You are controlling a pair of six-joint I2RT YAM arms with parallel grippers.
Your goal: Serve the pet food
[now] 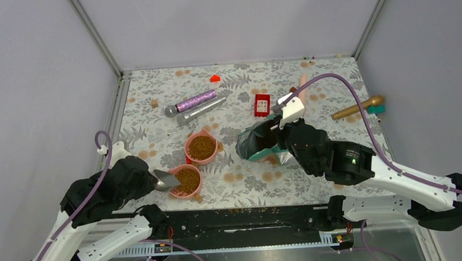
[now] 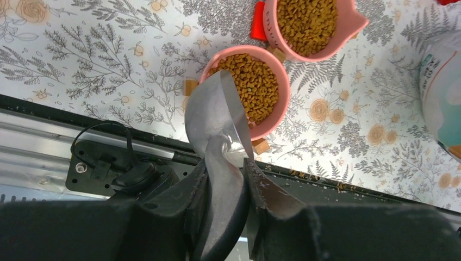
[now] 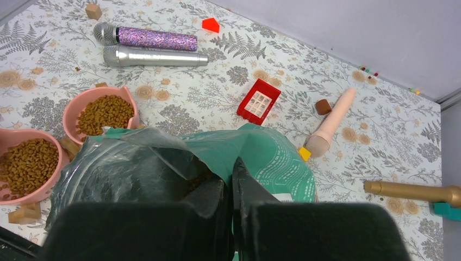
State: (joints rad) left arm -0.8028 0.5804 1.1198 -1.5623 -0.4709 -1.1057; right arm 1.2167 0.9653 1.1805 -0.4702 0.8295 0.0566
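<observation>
Two pink bowls hold kibble – L arm at the nearer one, R arm on the pouch.

L gripper [image 2: 225, 179]: fingers narrow, clamped on the handle of a silver scoop [image 2: 212, 119], whose tip lies tilted over the near-left rim of the near bowl [image 2: 278, 117]. The pet food [image 2: 253, 81], small brown pellets, fills that bowl and the far bowl [image 3: 70, 117] just behind it; the two rims are v. close, touching or not I can't tell. R gripper [image 3: 230, 174]: fingers nearly together, pinching the open top edge of the teal-green pouch [image 3: 272, 157], which sits right of the bowls, mouth towards them – contents too dark to see. Further back lie a purple glitter mic [image 3: 157, 38] and a silver mic [image 3: 155, 56] side by side, w/ a red block [image 3: 259, 100] to their right.
</observation>
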